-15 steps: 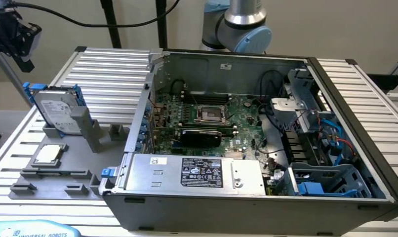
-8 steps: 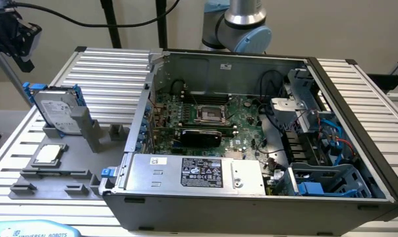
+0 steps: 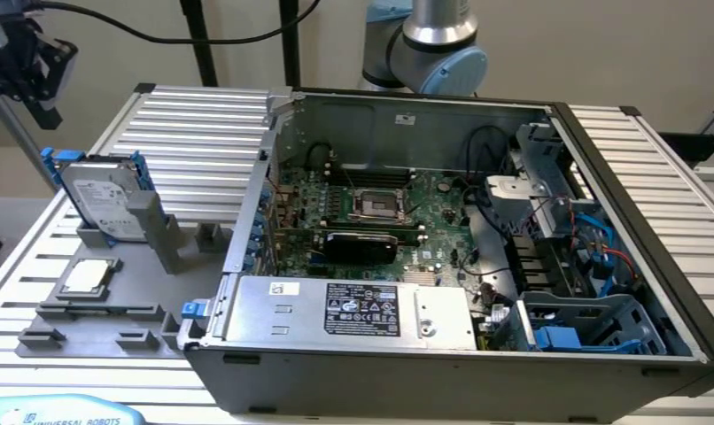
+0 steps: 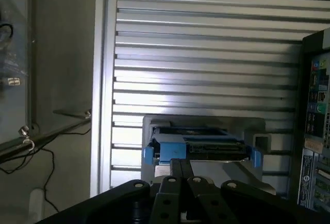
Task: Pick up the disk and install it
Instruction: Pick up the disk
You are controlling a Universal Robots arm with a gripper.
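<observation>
Our gripper [image 4: 180,165] hangs closed tight, holding nothing, apart from the disk [image 4: 198,144] upright in its grey holder [image 3: 156,235] near the worktop's [image 3: 204,124] edge; approaching so, we risk toppling it.

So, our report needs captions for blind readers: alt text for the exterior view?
A blue-framed disk stands on edge in a grey holder at the exterior view's left, beside an open computer case; the gripper hangs above the disk, shut.
</observation>
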